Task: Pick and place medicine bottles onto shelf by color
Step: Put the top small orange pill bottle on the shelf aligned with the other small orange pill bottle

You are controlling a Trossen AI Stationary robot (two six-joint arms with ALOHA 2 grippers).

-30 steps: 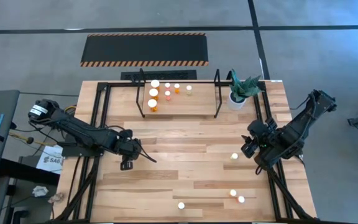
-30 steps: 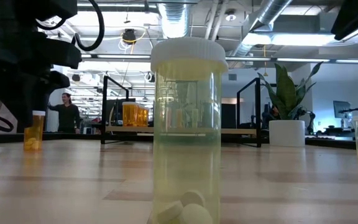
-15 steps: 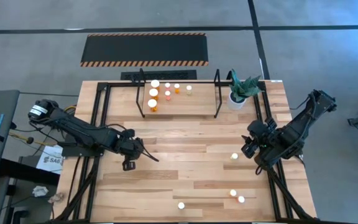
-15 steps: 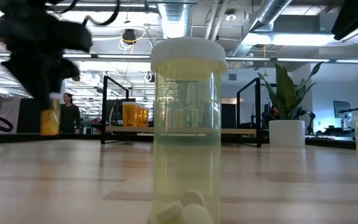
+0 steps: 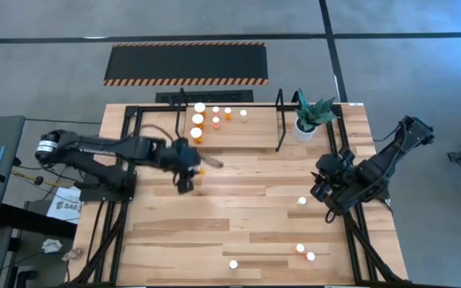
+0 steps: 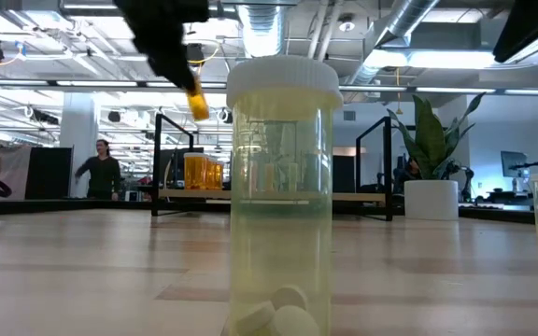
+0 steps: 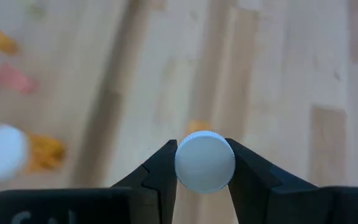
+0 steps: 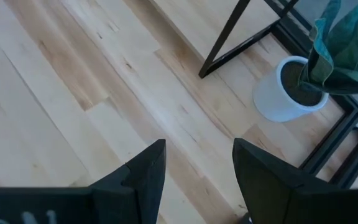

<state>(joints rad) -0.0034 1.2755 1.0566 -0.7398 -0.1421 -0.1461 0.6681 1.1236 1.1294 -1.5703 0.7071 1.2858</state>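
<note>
Left gripper (image 7: 204,163) is clamped on a small orange medicine bottle with a round white cap (image 7: 204,161), held up off the wooden table (image 5: 238,224), just in front of the low black-barred shelf (image 5: 230,120). Several orange bottles (image 5: 197,133) stand on that shelf. Right gripper (image 8: 197,168) hangs well off to the shelf's right, near the white pot with a green plant (image 5: 308,120), fingers apart, nothing between them.

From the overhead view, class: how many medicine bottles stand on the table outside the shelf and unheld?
4. One bottle stands mid-right, a pair sits side by side near the front right, and a last bottle is front middle. None looks hidden.
</note>
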